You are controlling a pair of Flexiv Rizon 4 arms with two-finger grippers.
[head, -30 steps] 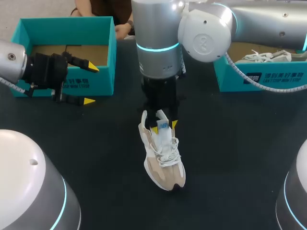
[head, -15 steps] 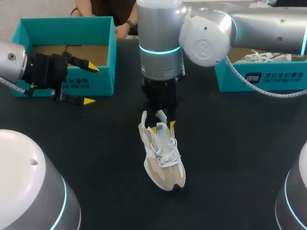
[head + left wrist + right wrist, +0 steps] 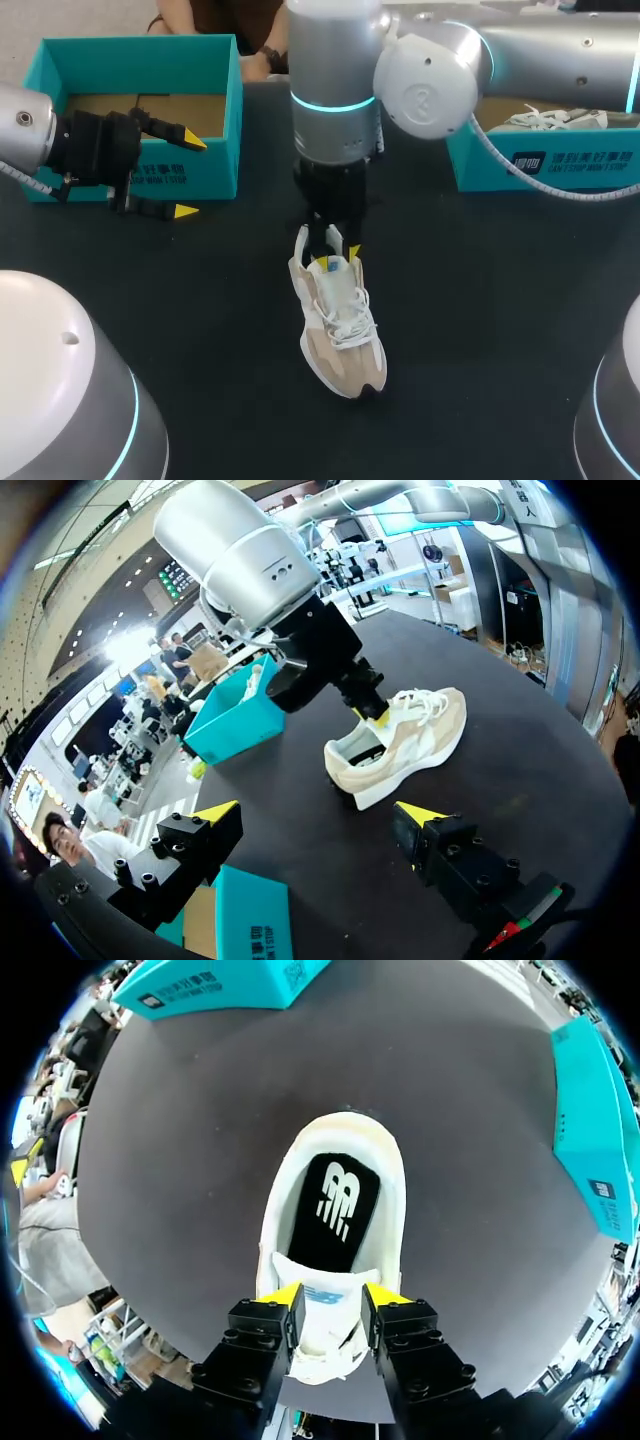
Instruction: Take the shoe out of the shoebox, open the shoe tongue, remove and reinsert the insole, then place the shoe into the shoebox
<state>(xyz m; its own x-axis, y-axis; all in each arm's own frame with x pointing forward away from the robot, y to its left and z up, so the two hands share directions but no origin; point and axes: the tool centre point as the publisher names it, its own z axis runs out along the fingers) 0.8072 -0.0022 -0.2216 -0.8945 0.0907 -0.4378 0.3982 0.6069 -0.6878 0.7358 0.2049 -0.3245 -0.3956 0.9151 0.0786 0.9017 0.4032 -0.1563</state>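
A beige and white shoe (image 3: 340, 320) lies on the black table, heel toward the far side; it also shows in the left wrist view (image 3: 400, 745). Its black insole (image 3: 338, 1195) lies inside. My right gripper (image 3: 338, 256) points straight down over the shoe's opening. Its yellow tips flank the white tongue (image 3: 325, 1305) and press on it from both sides, so my right gripper (image 3: 333, 1298) is shut on it. My left gripper (image 3: 188, 175) hangs wide open and empty in front of the left teal shoebox (image 3: 215, 150), well to the left of the shoe (image 3: 318, 812).
A second teal shoebox (image 3: 540, 165) at the back right holds another shoe (image 3: 550, 118). The left shoebox stands open, its brown bottom showing. Bare black table surrounds the shoe on all sides.
My right gripper has come down a little onto the shoe's opening and its fingers have narrowed onto the tongue. My left arm has not moved.
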